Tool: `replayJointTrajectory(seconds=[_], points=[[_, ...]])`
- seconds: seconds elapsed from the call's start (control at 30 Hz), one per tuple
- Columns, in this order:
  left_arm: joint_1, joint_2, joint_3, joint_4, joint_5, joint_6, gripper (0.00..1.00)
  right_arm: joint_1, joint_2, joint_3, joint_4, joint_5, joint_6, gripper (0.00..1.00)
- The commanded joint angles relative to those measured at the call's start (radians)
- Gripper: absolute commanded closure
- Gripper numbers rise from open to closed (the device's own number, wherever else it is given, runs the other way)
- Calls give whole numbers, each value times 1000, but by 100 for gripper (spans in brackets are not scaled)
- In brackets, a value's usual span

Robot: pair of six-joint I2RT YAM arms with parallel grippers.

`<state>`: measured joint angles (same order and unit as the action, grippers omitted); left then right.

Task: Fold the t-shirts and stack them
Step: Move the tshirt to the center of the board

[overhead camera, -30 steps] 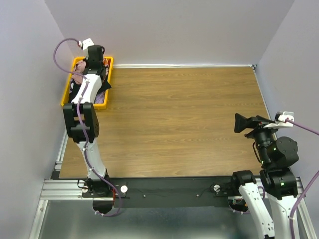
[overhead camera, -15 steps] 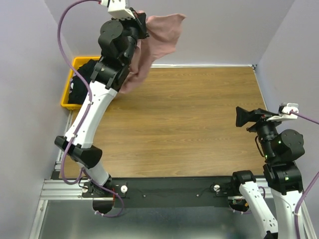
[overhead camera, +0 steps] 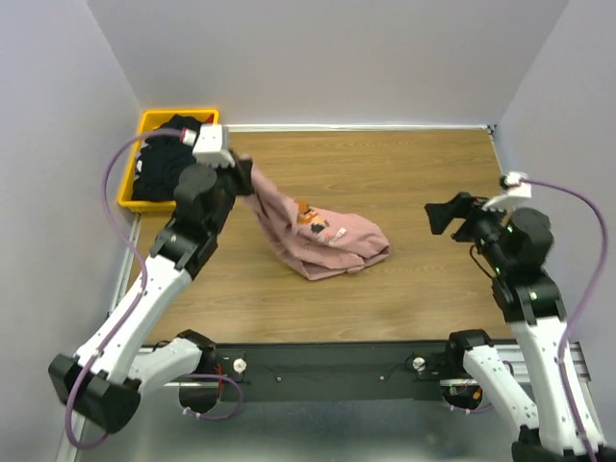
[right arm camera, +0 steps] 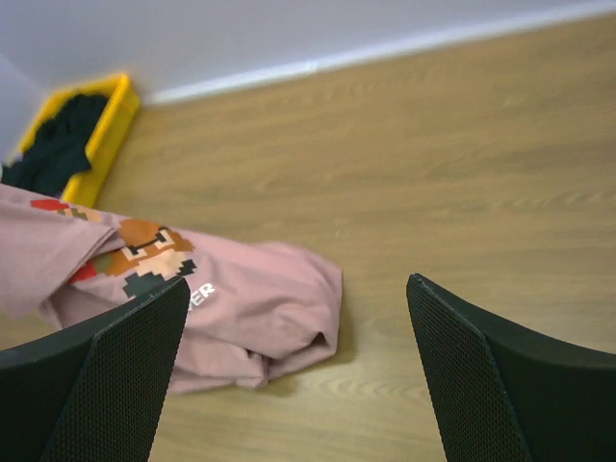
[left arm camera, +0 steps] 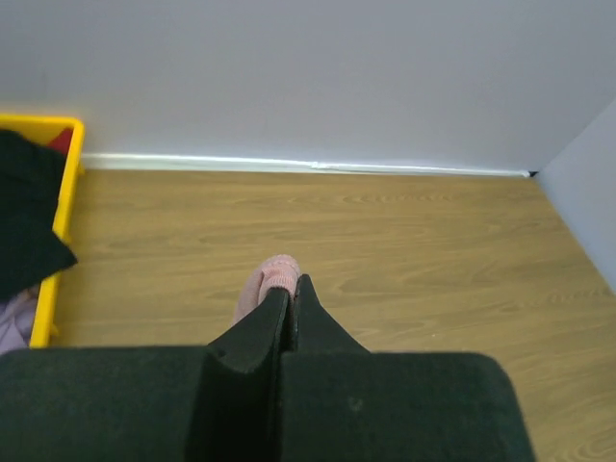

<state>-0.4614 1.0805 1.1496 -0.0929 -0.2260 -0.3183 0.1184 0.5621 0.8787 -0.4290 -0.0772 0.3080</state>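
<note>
Swinging down from up high, my left gripper [overhead camera: 244,183] is clenching the pink shirt [overhead camera: 327,243] by one edge while the rest is heaping on the table [overhead camera: 404,173] at twelve o'clock. My right gripper [overhead camera: 445,216] is waiting wide open at three o'clock. Tugging harder is risking that thin pinch slipping, leaving cloth bunched.

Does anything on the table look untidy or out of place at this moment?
The pink t-shirt lies in a crumpled heap on the table, with one end lifted by the shut left gripper. The black t-shirts sit in a loose pile in the yellow bin. Nothing looks damaged.
</note>
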Motion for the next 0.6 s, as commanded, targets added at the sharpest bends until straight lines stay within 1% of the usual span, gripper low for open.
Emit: replayJointTrajectory(seconds=[0.0,0.03,0.1,0.13,0.17,0.27,0.3,0.33,0.47,0.57], points=[[13,-183,-252,64,-42,-80,100,4,169,-46,1,-215,92,0],[15,-207,-334,56,-38,-99,100,6,264,-56,13,-255,104,0],[17,-273,-401,48,-33,-108,100,6,361,-63,50,-356,138,0],[17,-292,-456,45,-39,-119,100,6,418,-66,58,-380,163,0],[15,-332,-481,41,-44,-129,100,6,515,-66,68,-404,172,0],[17,-379,-548,41,-53,-139,100,15,649,-75,91,-411,180,0],[20,-402,-560,41,-55,-137,100,30,720,-79,116,-401,186,1],[20,-410,-573,39,-59,-137,100,38,745,-87,130,-401,193,5],[23,-426,-574,18,-87,-136,100,107,832,-104,171,-358,212,6],[23,-413,-564,-1,-110,-140,100,116,872,-153,217,-418,235,6]])
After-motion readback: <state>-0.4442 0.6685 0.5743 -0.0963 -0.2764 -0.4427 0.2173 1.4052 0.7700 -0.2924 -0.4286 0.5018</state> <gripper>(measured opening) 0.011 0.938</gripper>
